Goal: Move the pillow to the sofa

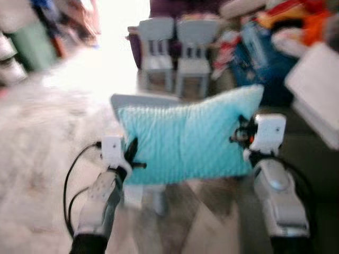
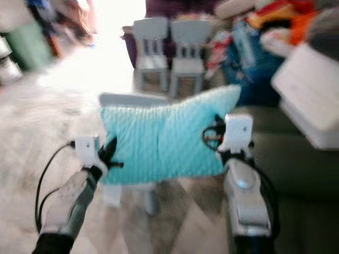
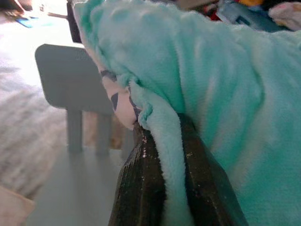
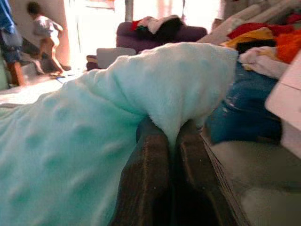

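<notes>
We hold the turquoise dotted plush pillow [image 1: 185,140] up in the air between our two arms, stretched broadside in front of us. Our left gripper [image 1: 131,159] pinches the pillow's lower left edge: in the left wrist view a fold of the fleece is squeezed between the two black fingers [image 3: 141,188], with a bit of white patterned lining bulging out just above them. Our right gripper [image 4: 171,141] bites the right edge near the upper corner; in the right wrist view its fingers are pressed close together with a ridge of the fabric caught between them.

Directly behind the pillow, partly hidden by it, stands a small pale blue plastic child's chair [image 1: 142,100], its backrest showing above the pillow's top edge and its legs below. Farther back two more pale blue chairs [image 1: 175,53] stand side by side. To our right lies a heap of red, orange and blue clothes and toys [image 1: 275,32], with a white box [image 1: 315,87] in front of it, over a grey-green cushioned surface [image 4: 249,188]. A pale smooth floor [image 1: 42,137] spreads to our left. A person [image 4: 44,35] bends over in the bright far background.
</notes>
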### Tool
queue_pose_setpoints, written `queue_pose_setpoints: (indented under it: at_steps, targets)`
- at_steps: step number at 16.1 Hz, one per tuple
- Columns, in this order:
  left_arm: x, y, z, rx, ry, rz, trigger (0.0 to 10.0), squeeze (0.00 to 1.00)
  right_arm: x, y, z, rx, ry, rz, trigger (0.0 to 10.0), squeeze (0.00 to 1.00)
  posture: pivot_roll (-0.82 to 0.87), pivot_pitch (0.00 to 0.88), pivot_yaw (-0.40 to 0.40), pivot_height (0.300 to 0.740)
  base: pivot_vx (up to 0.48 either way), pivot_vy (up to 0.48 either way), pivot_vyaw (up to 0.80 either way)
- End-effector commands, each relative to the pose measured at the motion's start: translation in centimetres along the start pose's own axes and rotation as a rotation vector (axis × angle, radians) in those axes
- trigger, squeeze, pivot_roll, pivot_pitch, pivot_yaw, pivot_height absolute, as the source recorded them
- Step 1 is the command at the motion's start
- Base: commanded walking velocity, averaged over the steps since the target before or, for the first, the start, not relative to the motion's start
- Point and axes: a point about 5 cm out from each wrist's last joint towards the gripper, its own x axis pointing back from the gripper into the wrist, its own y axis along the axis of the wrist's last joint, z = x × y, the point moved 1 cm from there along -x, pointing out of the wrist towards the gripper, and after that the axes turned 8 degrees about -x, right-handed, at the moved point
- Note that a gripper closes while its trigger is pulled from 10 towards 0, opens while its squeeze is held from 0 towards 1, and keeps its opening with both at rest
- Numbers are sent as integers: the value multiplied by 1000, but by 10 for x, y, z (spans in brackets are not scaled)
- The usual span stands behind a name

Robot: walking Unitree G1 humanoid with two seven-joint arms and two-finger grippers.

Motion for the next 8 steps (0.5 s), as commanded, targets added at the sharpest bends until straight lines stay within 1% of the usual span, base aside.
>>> queue_pose_setpoints:
  at_steps: [1, 4, 6, 8]
  targets:
    - [-1, 7, 4, -8, 6, -21, 10000, 0, -3, 7, 8, -3, 30, -27, 10000, 0, -197, 0, 21, 740, 0, 0, 0]
    - [-2, 8, 4, -8, 8, -24, 10000, 0, -3, 7, 8, -1, 34, -23, 10000, 0, -200, 0, 22, 740, 0, 0, 0]
    - [-4, 10, 6, -12, 15, -30, 10000, 0, -3, 6, 8, -1, 36, -12, 10000, 0, -201, 0, 21, 740, 0, 0, -519]
    - [-5, 12, 7, -13, 21, -33, 10000, 0, -3, 5, 9, -7, 31, -6, 10000, 0, -201, 0, 22, 740, 0, 0, -800]
